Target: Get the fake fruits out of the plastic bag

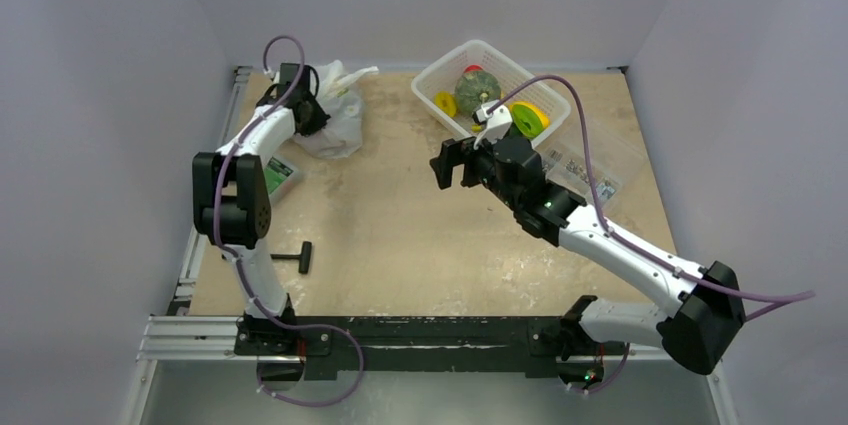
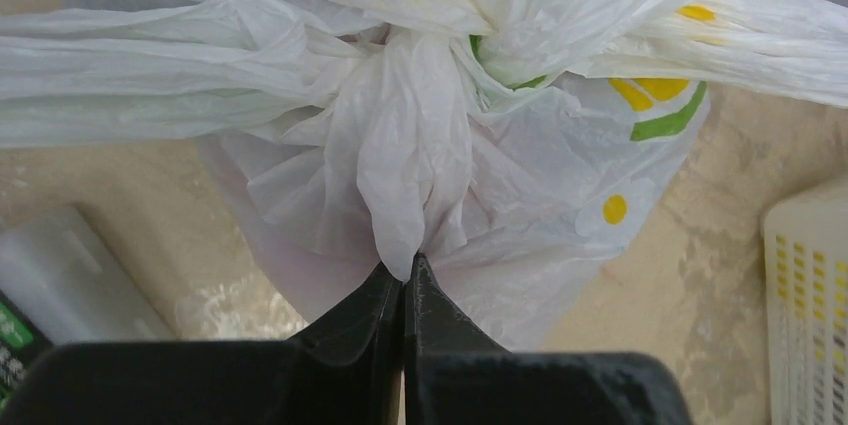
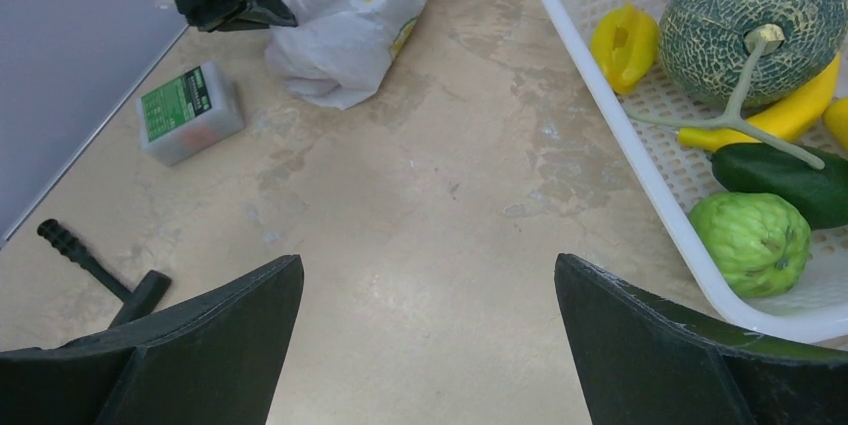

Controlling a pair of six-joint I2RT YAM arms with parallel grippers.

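You are only starting: left gripper (image 2: pixel 405 270) jaws are pinching the tied plastic bag (image 2: pixel 420 135), right gripper (image 3: pixel 428 295) jaws gaping empty, fruits seemingly inside.

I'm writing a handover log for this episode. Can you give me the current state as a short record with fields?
left gripper: shut on a fold of the plastic bag, below its gathered top
right gripper: open, holding nothing, over the table
plastic bag position: far left of the table, top bunched closed
fake fruits: some visible outside the bag, in the basket
basket: far right, holds a green netted melon and other produce
loose items: green-labelled box, black T-handle tool
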